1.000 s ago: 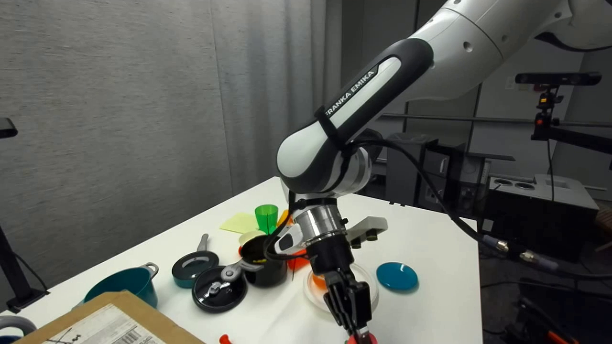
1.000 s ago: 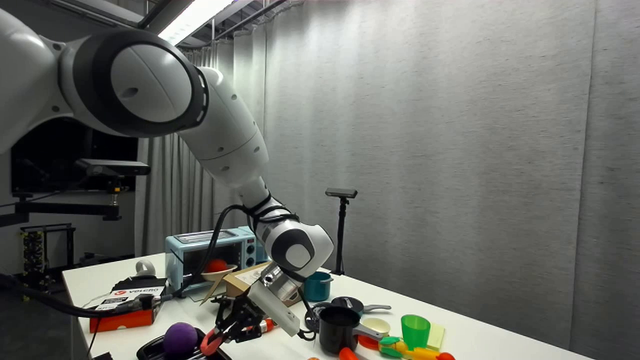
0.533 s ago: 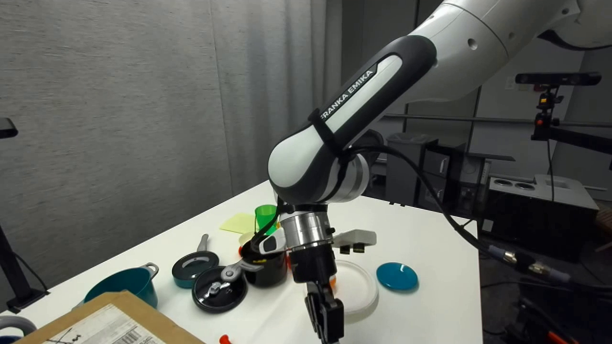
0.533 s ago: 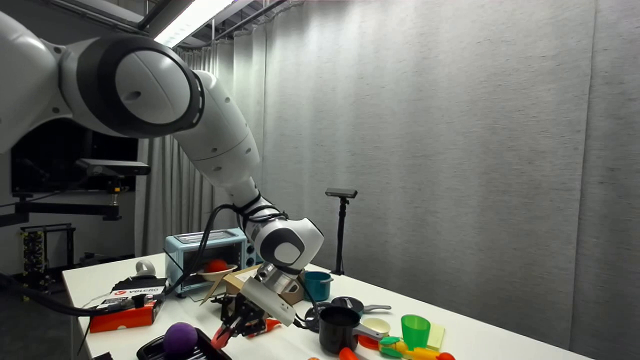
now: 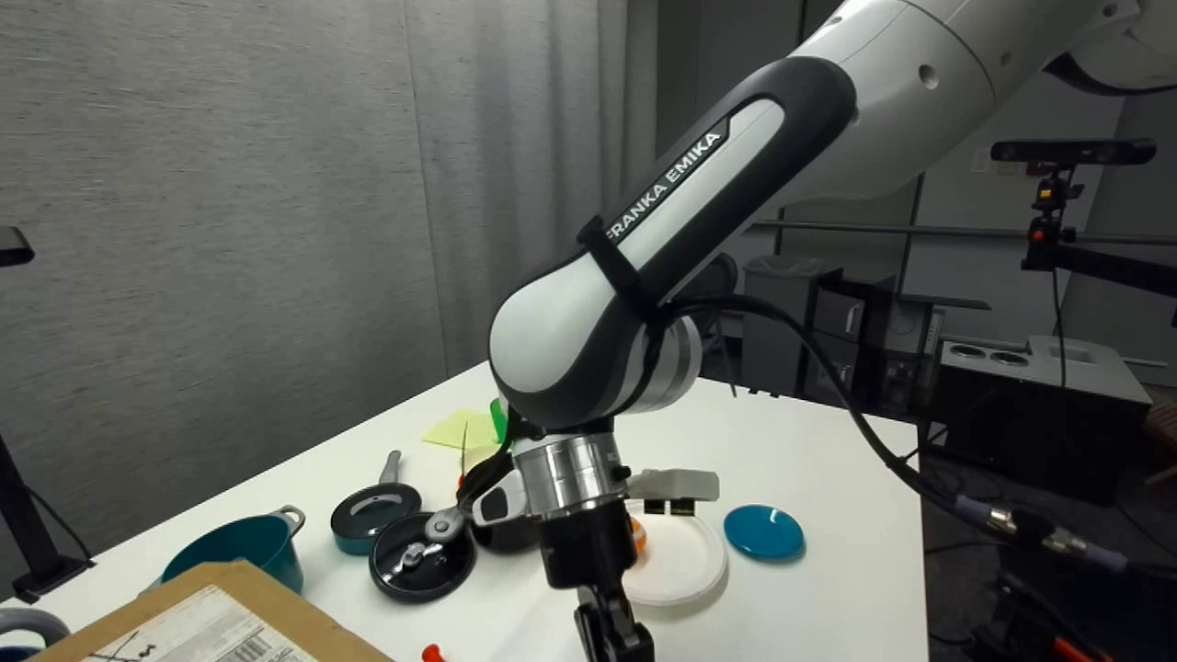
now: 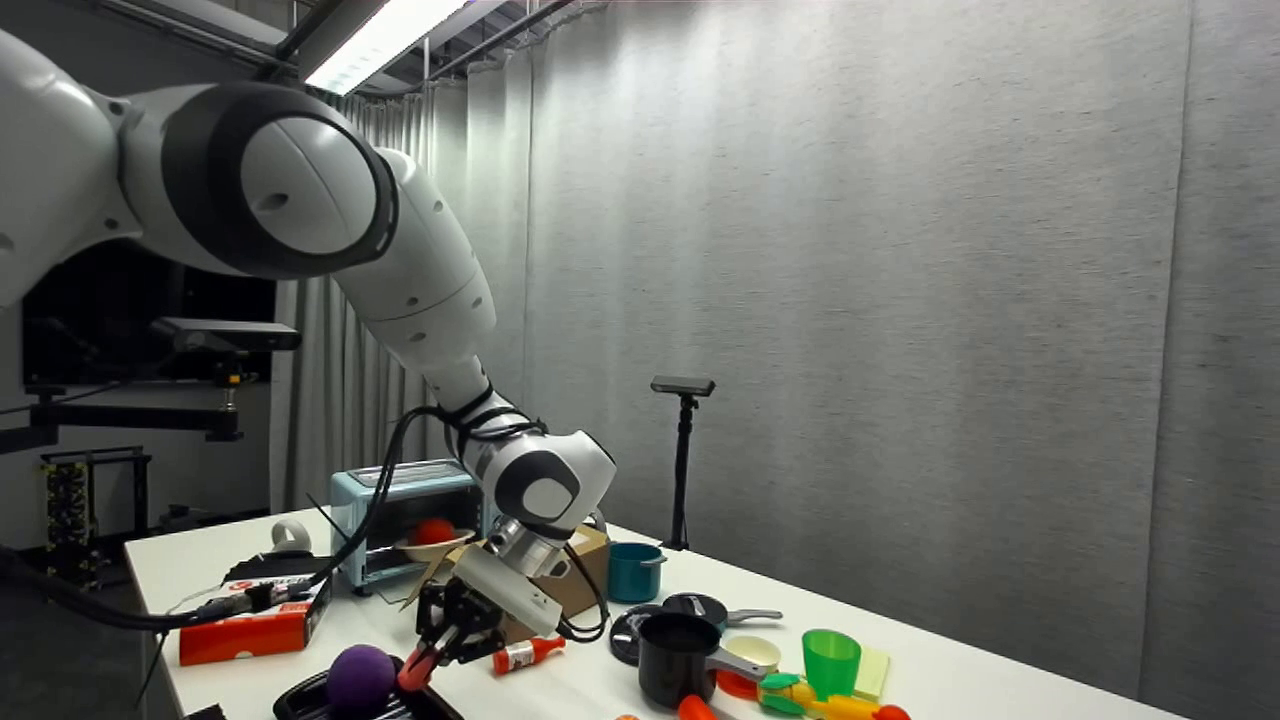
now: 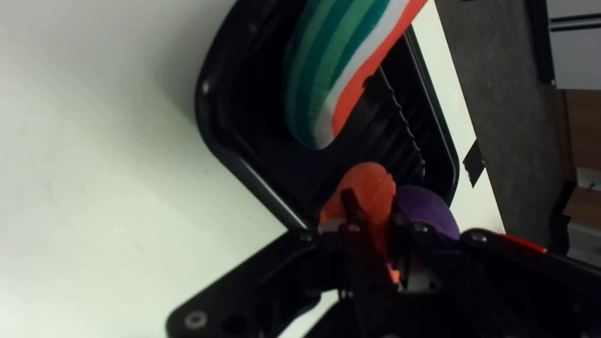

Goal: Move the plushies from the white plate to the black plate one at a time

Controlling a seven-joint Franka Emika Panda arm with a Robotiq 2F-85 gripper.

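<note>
Claw (image 6: 440,645) — red plushie (image 6: 415,671) pinched, purple plushie (image 6: 360,678) in black tray (image 6: 300,699)

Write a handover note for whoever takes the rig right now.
Claw: closed on the red-orange plushie, held at the black plate; whether it touches the plate is unclear.
Done: the purple plushie is on the black plate; a green-striped toy lies there too.
White plate: an orange item, partly hidden.
Left: release the red-orange plushie, then probably fetch the orange item, if it counts.
</note>
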